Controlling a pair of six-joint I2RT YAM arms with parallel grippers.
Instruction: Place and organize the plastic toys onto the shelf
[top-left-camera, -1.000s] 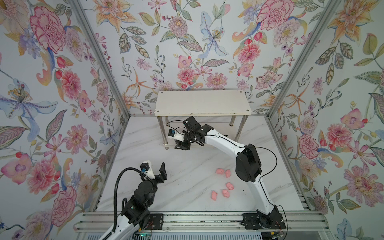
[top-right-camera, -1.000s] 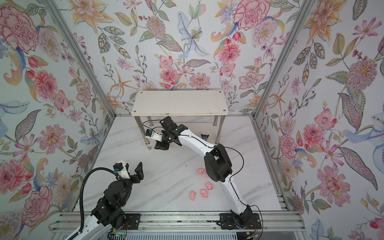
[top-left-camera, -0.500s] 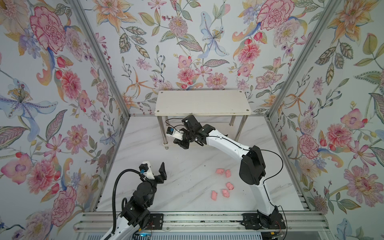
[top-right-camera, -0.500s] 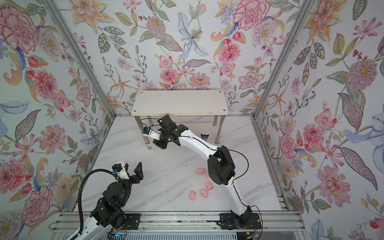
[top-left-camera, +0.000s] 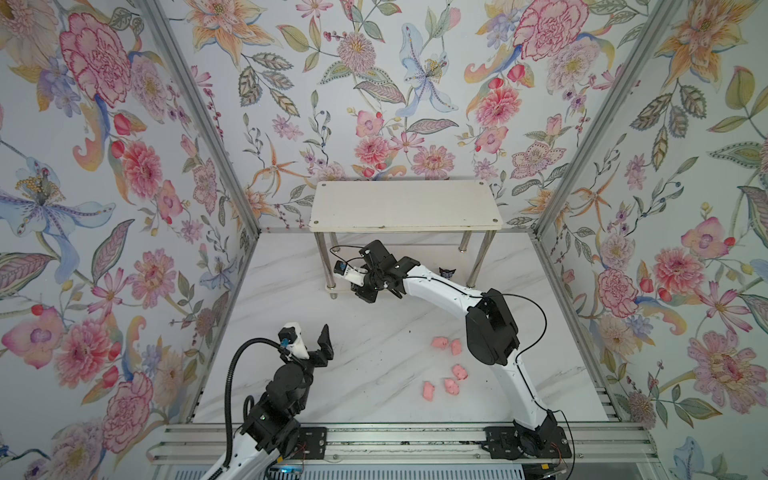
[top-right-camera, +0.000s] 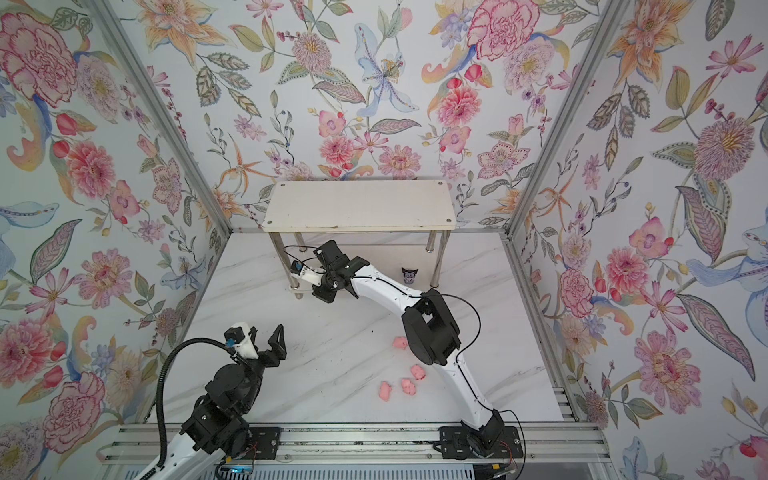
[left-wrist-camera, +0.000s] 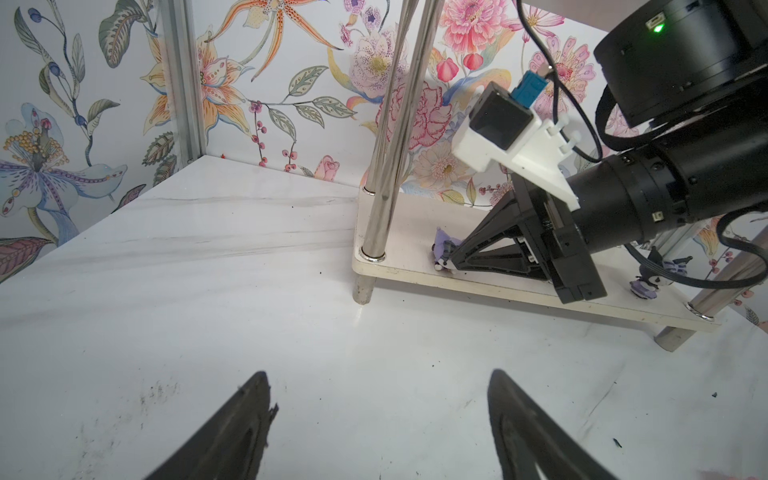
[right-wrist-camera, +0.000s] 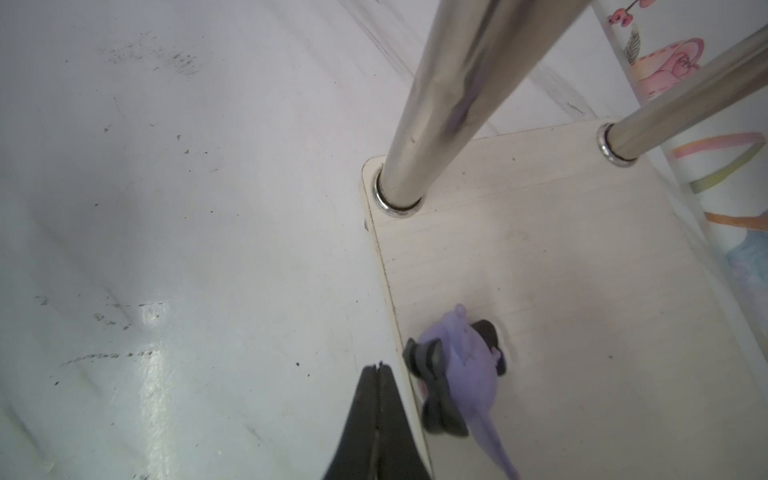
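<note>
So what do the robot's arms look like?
Both have white tube links and chunky black joints. The right arm trails thin black cables; the left arm carries a thick ribbed black hose. The left pincer and right pincer are black, pointed and triangular, each beside a white camera mount with a blue plug.

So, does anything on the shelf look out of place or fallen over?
Yes. One purple figurine seems to lie tipped at the very edge of the shelf's lower board, beside the shut, empty right gripper. The other figurine there stands upright.
</note>
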